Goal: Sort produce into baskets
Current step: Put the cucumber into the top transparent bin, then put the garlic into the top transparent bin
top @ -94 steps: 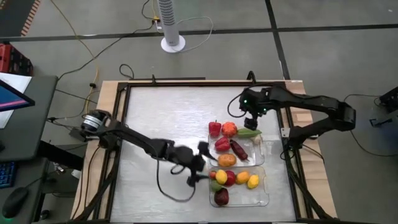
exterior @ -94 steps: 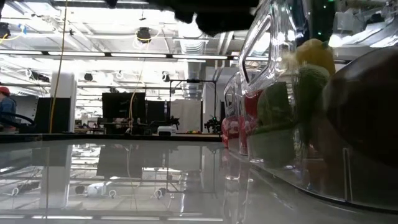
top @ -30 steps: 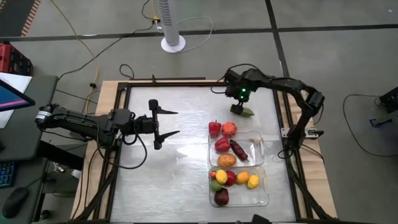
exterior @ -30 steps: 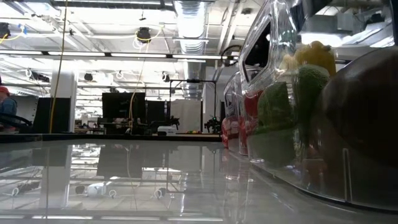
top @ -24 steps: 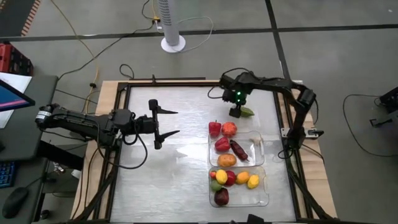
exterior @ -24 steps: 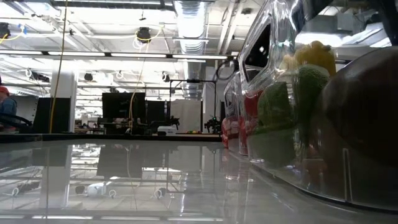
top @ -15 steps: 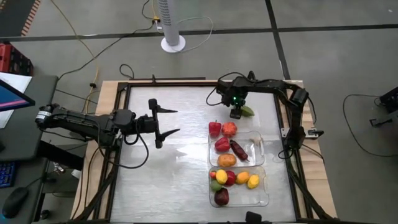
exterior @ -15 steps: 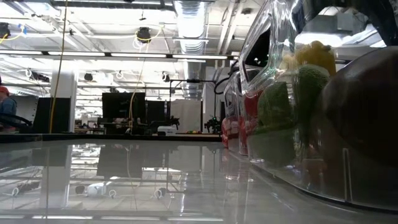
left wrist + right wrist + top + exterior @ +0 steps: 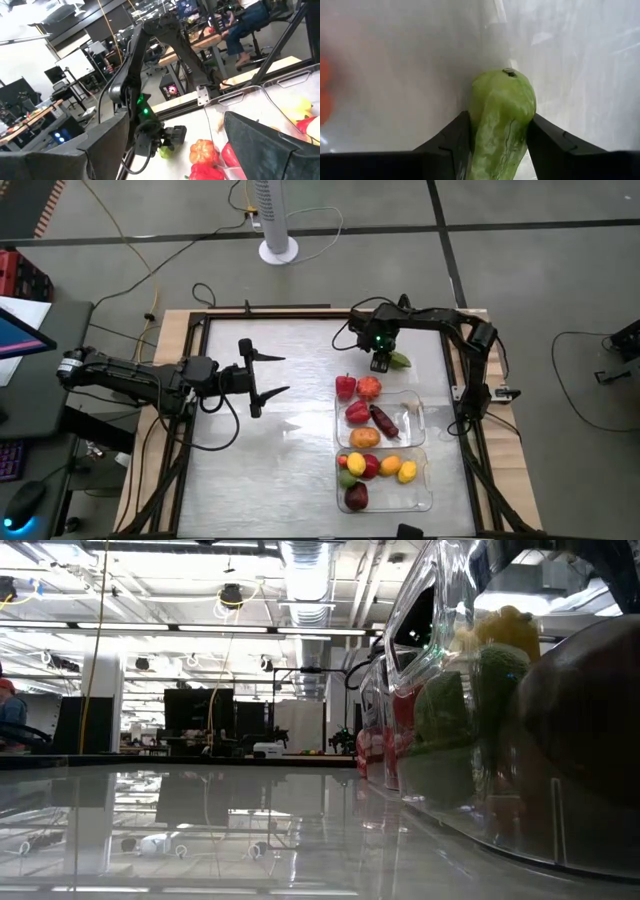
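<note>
My right gripper (image 9: 385,363) is shut on a pale green vegetable (image 9: 400,360) over the table's far right part, beyond the far tray (image 9: 412,402). That clear tray holds a red, a maroon and an orange piece. The near tray (image 9: 425,495) holds several yellow, red, orange, green and maroon pieces. A red pepper (image 9: 345,387) and an orange-red tomato (image 9: 369,387) lie on the table at the far tray's far edge. My left gripper (image 9: 283,376) is open and empty over the table's middle left, its fingers pointing toward the right. My right gripper pinches the green vegetable's two long sides (image 9: 482,125) between its two fingers (image 9: 455,142), which lie along it; its stem end (image 9: 509,72) sticks out past the fingertips. The fingers come from above. Whether it is clear of the table I cannot tell.
The table's left half and near left show bare, shiny surface (image 9: 270,470). A dark frame (image 9: 205,320) edges the table. In the low view the trays' clear wall (image 9: 430,660) with produce behind it fills the right side. A person sits in the room beyond (image 9: 250,20).
My right arm has drawn its elbow in and its wrist has shifted a little toward the table's left, and its gripper has closed on the green vegetable, which stays at about the same spot beyond the far tray.
</note>
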Available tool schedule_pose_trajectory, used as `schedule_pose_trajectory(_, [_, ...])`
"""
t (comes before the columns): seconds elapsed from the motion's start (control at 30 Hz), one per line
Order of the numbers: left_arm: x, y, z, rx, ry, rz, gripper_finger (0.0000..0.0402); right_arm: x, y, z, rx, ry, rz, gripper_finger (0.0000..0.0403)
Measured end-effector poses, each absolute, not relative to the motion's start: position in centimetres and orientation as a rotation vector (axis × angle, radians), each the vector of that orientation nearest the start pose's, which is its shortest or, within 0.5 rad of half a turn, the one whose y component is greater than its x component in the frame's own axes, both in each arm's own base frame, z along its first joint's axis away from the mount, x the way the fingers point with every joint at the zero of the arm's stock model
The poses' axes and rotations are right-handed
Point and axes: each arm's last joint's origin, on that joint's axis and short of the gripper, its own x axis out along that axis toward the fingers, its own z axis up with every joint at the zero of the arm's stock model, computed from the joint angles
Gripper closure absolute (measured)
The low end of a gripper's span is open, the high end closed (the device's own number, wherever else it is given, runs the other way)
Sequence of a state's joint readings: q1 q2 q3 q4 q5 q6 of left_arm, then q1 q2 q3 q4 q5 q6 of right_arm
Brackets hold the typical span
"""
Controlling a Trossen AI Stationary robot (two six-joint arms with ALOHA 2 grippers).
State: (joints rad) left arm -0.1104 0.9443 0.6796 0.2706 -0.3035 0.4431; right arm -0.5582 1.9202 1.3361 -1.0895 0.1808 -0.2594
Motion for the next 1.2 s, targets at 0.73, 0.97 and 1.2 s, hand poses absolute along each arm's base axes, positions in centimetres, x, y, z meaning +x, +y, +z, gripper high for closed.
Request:
schedule_pose_trajectory(0.73, [21.2, -1.4, 31.3, 0.382, 0.021, 0.217, 0.0088, 25.4, 1.9, 32.5, 0.143, 1.13, -0.196, 0.0188])
schedule_pose_trajectory(0.97, [21.2, -1.5, 31.1, 0.318, 0.031, 0.206, 0.0088, 25.6, 4.1, 32.7, 0.143, 1.076, -0.171, 0.015])
schedule_pose_trajectory(1.2, [21.2, -1.5, 30.9, 0.301, 0.055, 0.202, 0.0088, 23.2, 3.6, 32.0, 0.23, 1.306, -0.312, 0.0096])
